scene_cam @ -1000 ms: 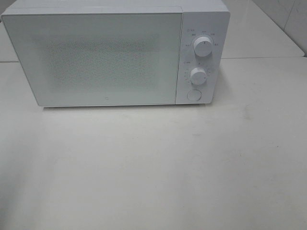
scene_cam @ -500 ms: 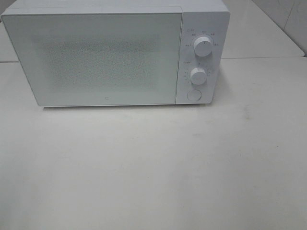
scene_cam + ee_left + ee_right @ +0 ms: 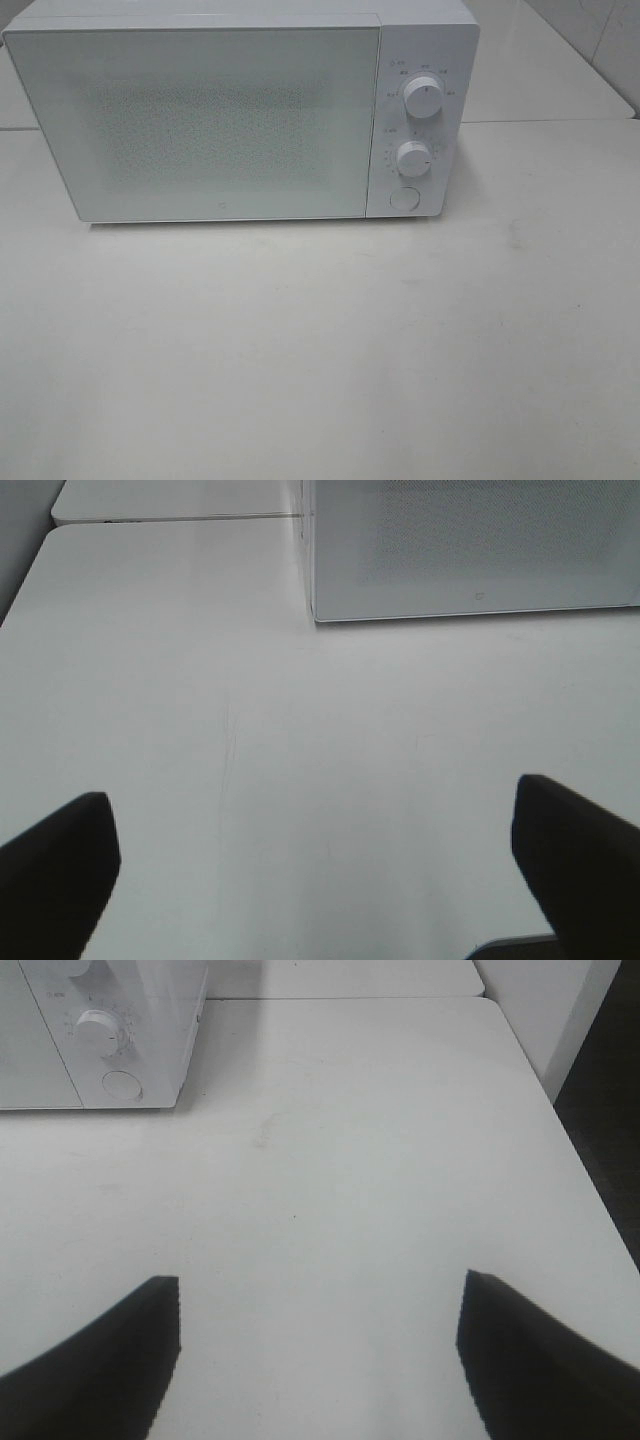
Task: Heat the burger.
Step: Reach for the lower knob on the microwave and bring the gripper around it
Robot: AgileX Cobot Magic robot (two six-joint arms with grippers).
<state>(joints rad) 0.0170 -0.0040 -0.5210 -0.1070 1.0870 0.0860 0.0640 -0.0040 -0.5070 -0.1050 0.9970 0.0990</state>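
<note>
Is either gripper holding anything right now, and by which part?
Nothing is held. The left gripper and the right gripper are both open above the table, with nothing between their fingers. The burger is not in view.

A white box-shaped microwave oven (image 3: 240,110) is set near the far edge of the white table (image 3: 320,350), its door shut. On its panel, two round white knobs (image 3: 424,98) are placed above a round button (image 3: 403,198).

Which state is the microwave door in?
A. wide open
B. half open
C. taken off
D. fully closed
D: the door sits flush with the control panel of the microwave, and no gap shows along its edge.
</note>
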